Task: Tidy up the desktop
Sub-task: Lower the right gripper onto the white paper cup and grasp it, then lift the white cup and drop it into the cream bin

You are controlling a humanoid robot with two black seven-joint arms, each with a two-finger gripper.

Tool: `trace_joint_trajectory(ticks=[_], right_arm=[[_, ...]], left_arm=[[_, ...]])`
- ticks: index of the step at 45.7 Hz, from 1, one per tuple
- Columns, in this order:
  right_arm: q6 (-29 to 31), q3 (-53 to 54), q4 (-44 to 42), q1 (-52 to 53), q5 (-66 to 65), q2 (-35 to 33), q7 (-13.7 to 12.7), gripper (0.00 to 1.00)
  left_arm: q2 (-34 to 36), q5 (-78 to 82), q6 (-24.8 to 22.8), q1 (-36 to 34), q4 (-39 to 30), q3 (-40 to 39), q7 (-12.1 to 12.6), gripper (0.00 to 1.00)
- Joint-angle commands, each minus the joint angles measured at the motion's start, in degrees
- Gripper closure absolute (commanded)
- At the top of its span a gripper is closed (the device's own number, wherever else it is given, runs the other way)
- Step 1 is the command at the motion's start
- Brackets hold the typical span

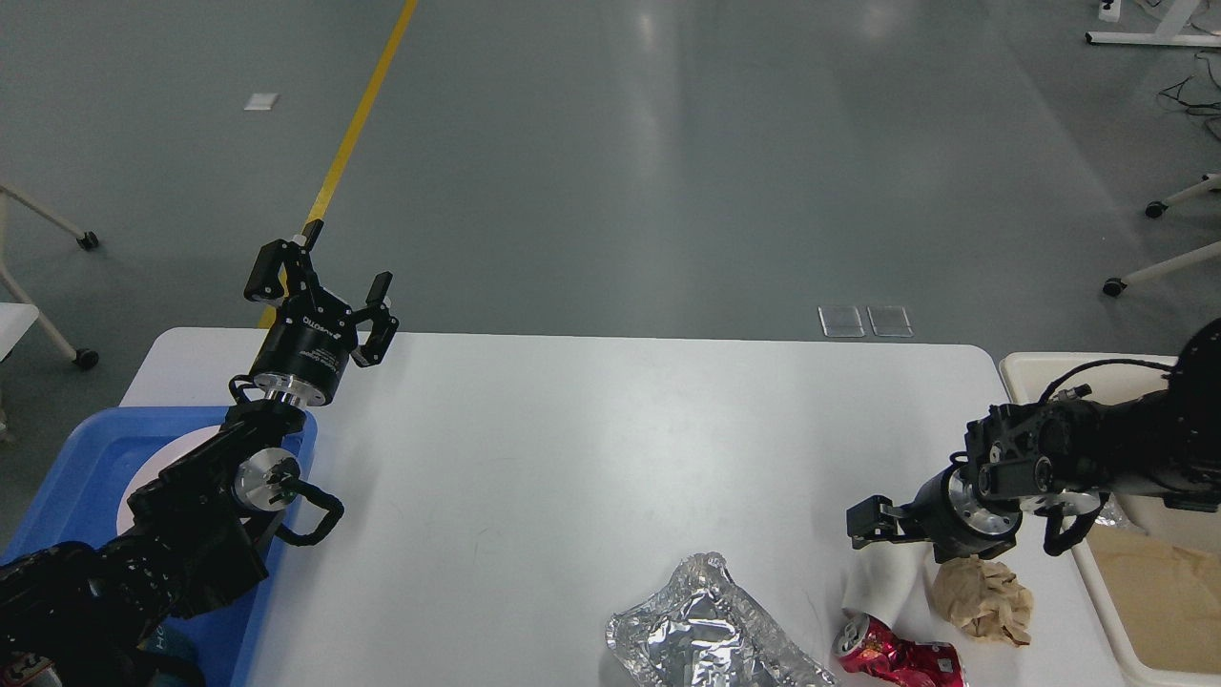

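The white desktop (620, 448) fills the middle of the head view. Near its front edge lie a crumpled sheet of silver foil (706, 630), a white paper cup (878, 582) on its side, a crushed red can (901, 658) and a ball of crumpled brown paper (983, 596). My right gripper (873, 525) points down and sits just above the cup's upper end. Its fingers are dark and partly hidden, so I cannot tell whether it holds anything. My left gripper (320, 277) is open and empty, raised over the desktop's far left corner.
A blue tray (67, 477) with a white plate (143, 472) sits at the left edge under my left arm. A cream bin (1049, 367) stands beside the right edge, with brown paper (1164, 582) inside. Chair legs on castors stand on the floor beyond.
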Motion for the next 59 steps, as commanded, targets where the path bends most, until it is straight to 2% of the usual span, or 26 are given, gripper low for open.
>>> trace_joint_trajectory(ticks=[1,7,10,16,20,23,39,42,59], right_arm=[[-1.2,0.1,-1.6,-2.1,1.0,1.0,0.0,0.0],[-3.2,0.6,-2.5,-3.5,3.2,1.1,0.0,0.01],[-5.1,0.8,-2.5,-3.9,4.8,1.1,0.1,0.07],[-5.6,0.8,-2.8,-5.0,5.4,1.1,0.0,0.47],[-5.3,0.8,-2.7,-5.0,5.8,1.1,0.0,0.84],[-5.1,0.8,-2.5,-5.0,5.9,1.0,0.0,1.0],[-4.7,0.8,-2.1,-2.0,5.9,0.7,0.3,1.0],[-3.1,0.5,-2.0,0.1,6.0,0.3,0.3,1.0],[23.6,-4.3,-2.2,19.8,6.0,-1.9,0.2,1.0]], left_arm=[[0.0,0.0,0.0,0.0,0.0,0.0,0.0,0.04],[0.0,0.0,0.0,0.0,0.0,0.0,0.0,0.03],[0.0,0.1,-0.1,0.0,0.0,0.0,0.0,0.03],[0.0,0.0,0.0,0.0,0.0,0.0,0.0,0.03],[0.0,0.0,0.0,0.0,0.0,0.0,0.0,0.03],[0.1,0.1,0.0,0.0,0.0,0.0,0.0,0.03],[0.0,0.1,0.0,0.0,0.0,0.0,0.0,0.04],[0.0,0.0,0.0,0.0,0.0,0.0,0.0,0.03],[0.0,0.1,0.0,0.0,0.0,0.0,0.0,0.03]])
